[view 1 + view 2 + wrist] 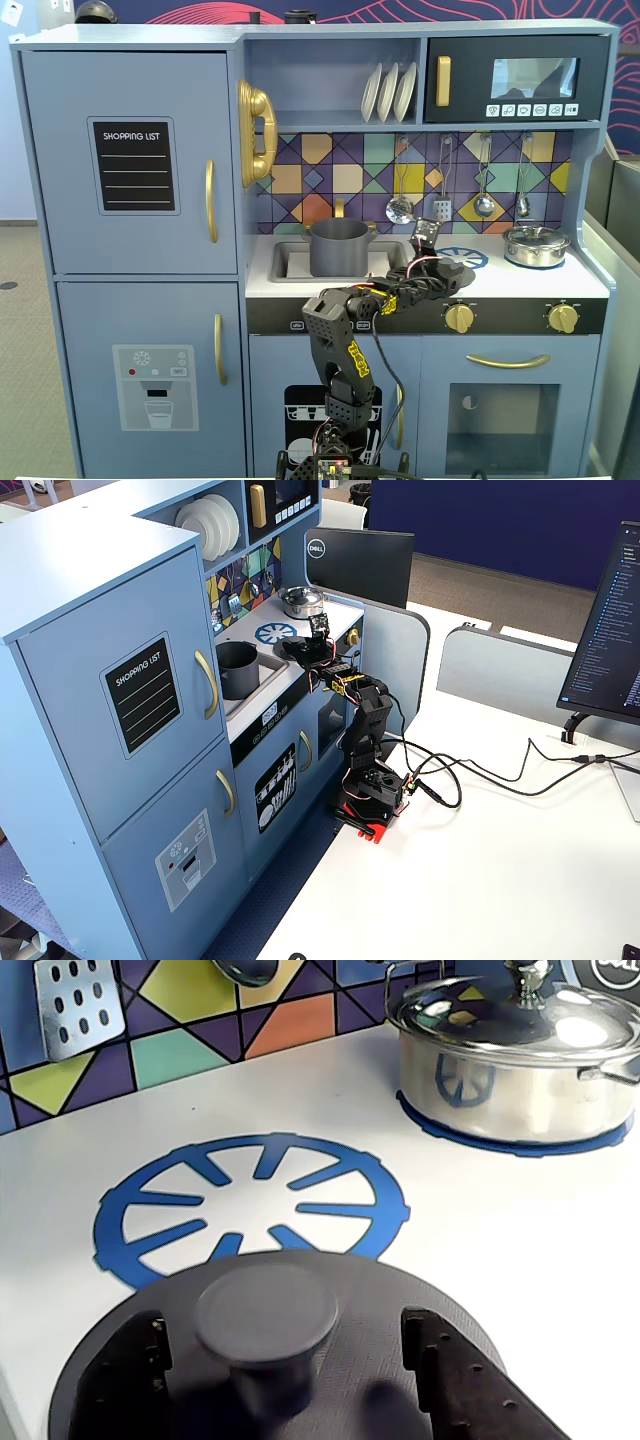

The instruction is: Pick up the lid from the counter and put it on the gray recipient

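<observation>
Setting: a blue toy kitchen unit standing against an office desk, with a white worktop [590, 280] under a coloured tile backsplash.

The lid [300, 1360], a matte dark-gray disc with a central knob, lies flat on the worktop near its front edge, just right of the sink. In the wrist view its far rim overlaps the near edge of the blue burner print [250, 1200].

The hand [290, 1360] is lowered over the lid. Its two dark fingers [445, 1370] stand apart, one on each side of the knob, with clear gaps to it. It is spread, not clamped on anything. Whether the fingertips touch the disc surface cannot be told.

The gray recipient [338, 247], a dark-gray stock pot, sits in the sink recess at the left end of the worktop, mouth uncovered. It is well apart from the lid.

A shiny silver lidded pot [515, 1070] stands on a second burner print near the right rear corner. Utensils hang on the backsplash above.

Progress, as judged: the approach is made and the hand is aligned on the knob. Closing, lifting, carrying left to the pot and seating the lid all remain.

Limits of view: the wrist view cuts off the lid's near rim and the lower fingers. In both fixed views the arm [365, 715] covers most of the lid, and the hand is too small to judge there.
</observation>
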You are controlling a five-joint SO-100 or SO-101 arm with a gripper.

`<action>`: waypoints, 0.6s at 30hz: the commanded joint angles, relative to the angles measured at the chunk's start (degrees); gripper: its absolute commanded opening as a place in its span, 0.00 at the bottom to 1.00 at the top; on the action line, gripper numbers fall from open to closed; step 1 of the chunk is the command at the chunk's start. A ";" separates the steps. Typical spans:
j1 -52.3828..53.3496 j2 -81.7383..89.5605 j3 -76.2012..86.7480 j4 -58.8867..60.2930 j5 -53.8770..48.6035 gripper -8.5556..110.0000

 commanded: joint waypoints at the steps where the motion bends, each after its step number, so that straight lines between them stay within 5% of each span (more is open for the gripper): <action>1: 0.44 -0.53 -5.19 -1.76 0.88 0.24; 13: -0.79 -5.63 -7.47 -2.90 0.88 0.20; 18: -1.58 -7.65 -8.00 -3.69 0.70 0.10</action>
